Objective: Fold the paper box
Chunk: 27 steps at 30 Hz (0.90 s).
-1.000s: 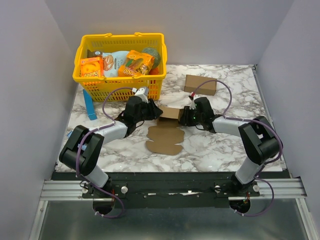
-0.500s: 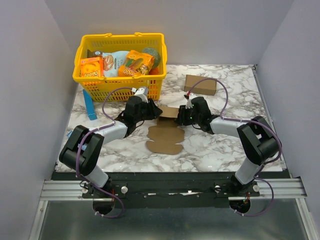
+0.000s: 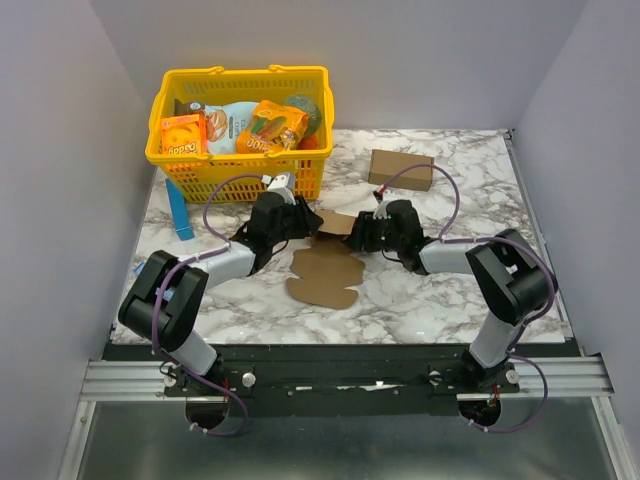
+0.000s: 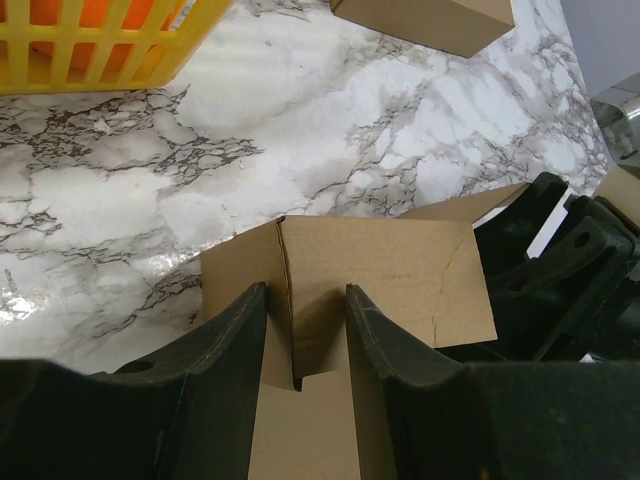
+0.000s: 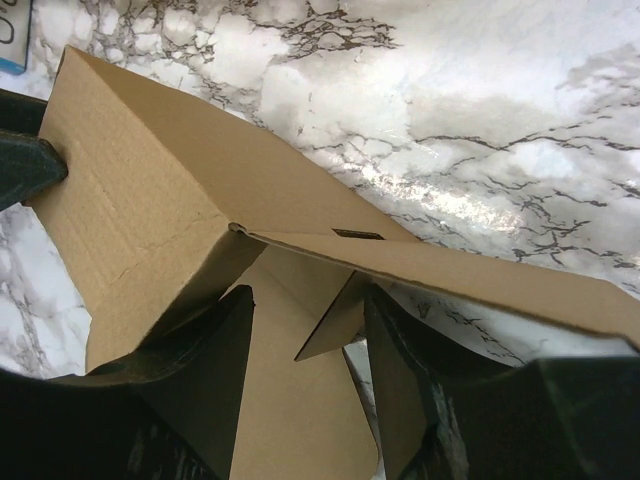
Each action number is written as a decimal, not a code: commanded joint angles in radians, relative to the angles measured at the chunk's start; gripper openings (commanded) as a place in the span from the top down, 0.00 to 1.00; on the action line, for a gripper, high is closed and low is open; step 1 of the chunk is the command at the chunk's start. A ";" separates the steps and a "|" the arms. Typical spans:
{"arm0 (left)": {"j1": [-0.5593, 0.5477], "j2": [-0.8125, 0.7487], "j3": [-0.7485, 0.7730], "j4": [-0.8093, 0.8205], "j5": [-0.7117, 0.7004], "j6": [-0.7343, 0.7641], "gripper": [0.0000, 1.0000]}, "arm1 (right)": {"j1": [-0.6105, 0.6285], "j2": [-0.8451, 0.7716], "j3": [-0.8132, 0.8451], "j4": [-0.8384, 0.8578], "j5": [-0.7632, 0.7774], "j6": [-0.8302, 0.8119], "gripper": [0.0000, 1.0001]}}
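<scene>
Brown thin cardboard paper box [image 3: 322,272], half-formed, mid-bench between both arms. Sits on the white-grey marbled bench [image 3: 450,300]. Flat lobed part toward the near edge, far end raised into upright panels between the two wrists.

Left fingers [image 4: 225,390] part-way apart, either side of a creased corner of the raised panels, cardboard filling the gap. Cannot tell whether gripping or only flanking. In the right wrist view, one dark left finger up against the end of the tilted panel.

Right fingers [image 5: 200,400] spread apart, holding nothing. Straddle a small triangular flap over the flat sheet, with bare cardboard visible between flap and the finger on the view's left. Long panel slanting across just above them, one folded wall leaning toward the left arm.

Longer brown carton [image 3: 400,168] at the far right of the bench, well apart from the box. Yellow plastic basket [image 3: 240,170] at the far left, orange snack packs inside, just beyond the left wrist. Blue strip [image 3: 178,212] beside the basket's near-left corner, detail too small to tell.
</scene>
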State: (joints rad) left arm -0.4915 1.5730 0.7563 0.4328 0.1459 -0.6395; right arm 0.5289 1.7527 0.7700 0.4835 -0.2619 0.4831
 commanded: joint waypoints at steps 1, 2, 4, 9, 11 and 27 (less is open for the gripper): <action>-0.045 0.022 -0.017 -0.009 0.050 -0.015 0.56 | 0.020 0.036 -0.006 0.133 -0.068 0.052 0.43; -0.045 0.022 -0.017 -0.009 0.050 -0.015 0.56 | 0.023 0.042 -0.005 0.124 -0.066 0.051 0.43; -0.048 0.022 -0.017 -0.009 0.050 -0.015 0.56 | 0.023 0.057 -0.008 0.135 -0.065 0.055 0.43; -0.053 0.027 -0.015 -0.008 0.049 -0.017 0.56 | 0.026 0.080 -0.015 0.191 -0.079 0.069 0.42; -0.058 0.030 -0.017 -0.005 0.049 -0.022 0.56 | 0.028 0.097 -0.011 0.211 -0.086 0.072 0.41; -0.068 0.021 0.015 -0.103 -0.034 0.034 0.56 | 0.040 0.033 -0.034 0.070 0.002 0.002 0.34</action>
State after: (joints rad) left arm -0.5068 1.5806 0.7574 0.4461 0.0811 -0.6296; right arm 0.5304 1.8473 0.7502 0.6369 -0.2794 0.5453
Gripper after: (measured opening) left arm 0.445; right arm 0.638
